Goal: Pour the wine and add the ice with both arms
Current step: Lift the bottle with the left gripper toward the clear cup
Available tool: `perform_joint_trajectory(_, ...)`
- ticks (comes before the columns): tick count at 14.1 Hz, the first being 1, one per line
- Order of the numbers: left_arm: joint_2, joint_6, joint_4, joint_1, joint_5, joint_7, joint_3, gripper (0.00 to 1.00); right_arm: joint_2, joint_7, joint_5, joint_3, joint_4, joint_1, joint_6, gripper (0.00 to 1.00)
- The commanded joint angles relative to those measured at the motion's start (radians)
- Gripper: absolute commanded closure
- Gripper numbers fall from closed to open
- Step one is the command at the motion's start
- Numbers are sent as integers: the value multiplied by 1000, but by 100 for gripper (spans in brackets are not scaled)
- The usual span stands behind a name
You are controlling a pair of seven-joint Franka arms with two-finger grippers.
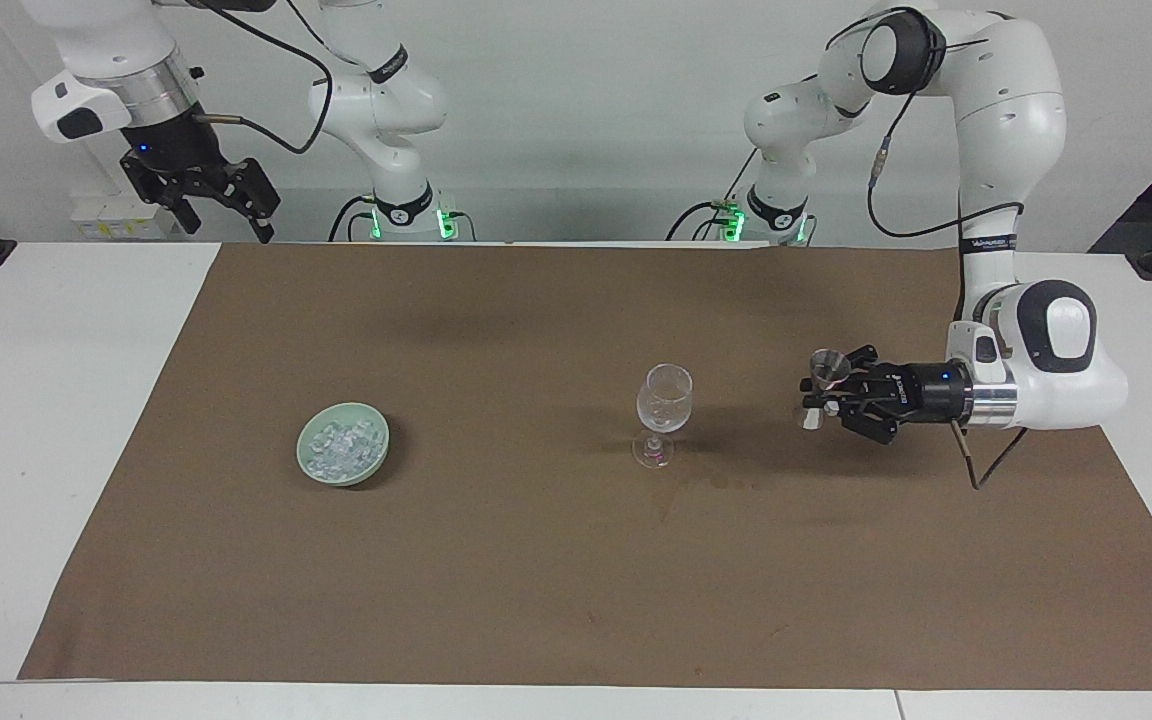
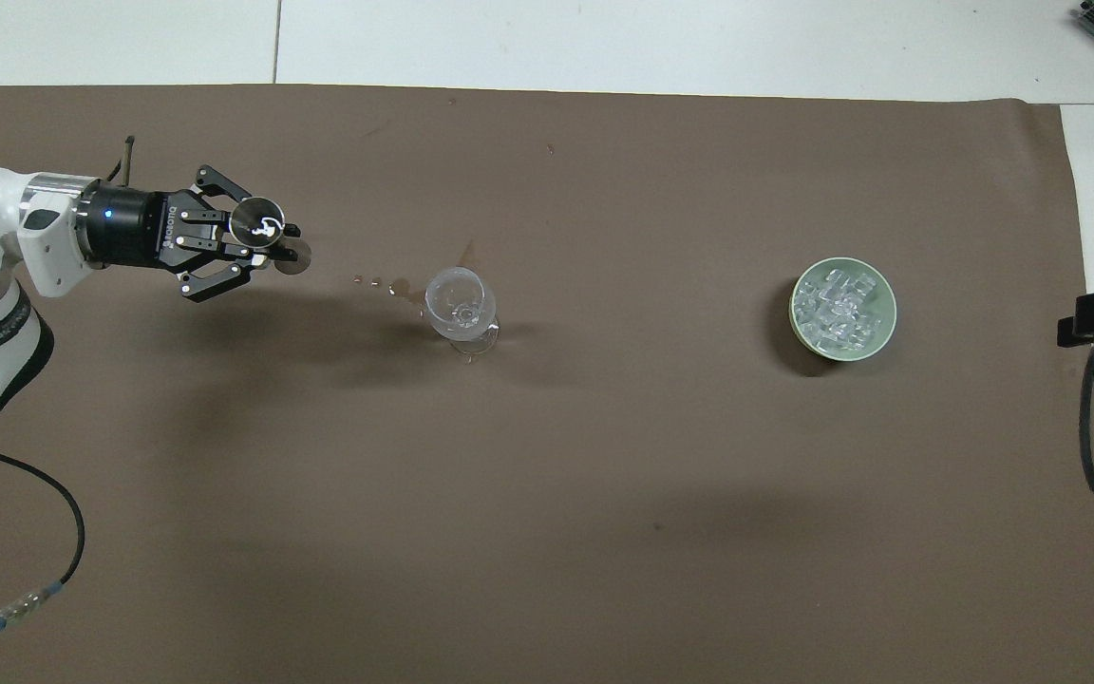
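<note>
Lighting is bright and even from above in both views. My raised arms cast broad, soft shadows on the brown mat (image 2: pixel 604 532); a sharper one lies under my left gripper (image 1: pixel 816 400). No glare on the mat. The stemmed glass (image 1: pixel 664 398) shows faint highlights. Focus is adequate; frame edges appear undistorted.

The left tool (image 1: pixel 816 400) grips a metal jigger (image 1: pixel 822 385) (upright) over the brown mat (image 1: pixel 536 560), beside the glass (image 1: pixel 663 413).

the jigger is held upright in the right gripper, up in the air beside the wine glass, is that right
Wrong arm: the left gripper holds the jigger, as the facing view shows. It is upright, in the air beside the wine glass. The right gripper waits, open, at its own end.
</note>
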Motion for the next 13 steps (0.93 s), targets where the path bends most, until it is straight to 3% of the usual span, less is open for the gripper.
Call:
perform_joint_trajectory(1, -21, 33, -30, -41, -38, -3, 16, 97, -25, -13, 28, 8, -30, -14, 14, 0)
perform_joint_trajectory(9, -33, 77, -36, -112, -35, -9, 19, 98, -25, -13, 28, 6, -30, -14, 14, 0)
perform_joint_trajectory(13, -107, 106, -120, -112, -34, -9, 21, 98, -25, -13, 28, 8, -30, -14, 14, 0)
